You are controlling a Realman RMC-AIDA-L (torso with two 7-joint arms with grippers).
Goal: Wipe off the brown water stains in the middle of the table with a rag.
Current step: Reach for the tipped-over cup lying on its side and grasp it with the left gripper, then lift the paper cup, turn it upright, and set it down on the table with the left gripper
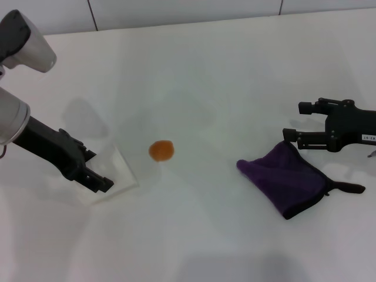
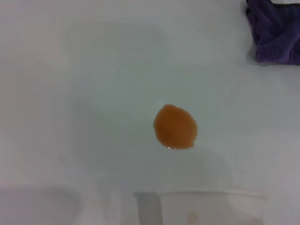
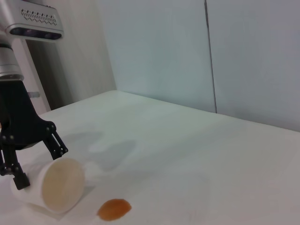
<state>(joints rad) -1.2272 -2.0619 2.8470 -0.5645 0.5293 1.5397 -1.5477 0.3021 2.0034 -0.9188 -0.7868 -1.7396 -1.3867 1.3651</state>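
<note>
The brown water stain [image 1: 161,150] is a small round orange-brown blot in the middle of the white table [image 1: 205,76]. It also shows in the left wrist view [image 2: 175,126] and in the right wrist view [image 3: 114,209]. The dark purple rag [image 1: 288,177] lies crumpled to the right of the stain, its black loop pointing right; a corner of it shows in the left wrist view [image 2: 274,33]. My right gripper [image 1: 294,121] is open and empty, just behind the rag's far edge, not touching it. My left gripper [image 1: 98,170] is left of the stain.
A pale translucent cup [image 1: 114,167] lies tilted on its side in my left gripper, mouth toward the stain; it also shows in the right wrist view [image 3: 58,185]. A pale wall runs along the table's far edge.
</note>
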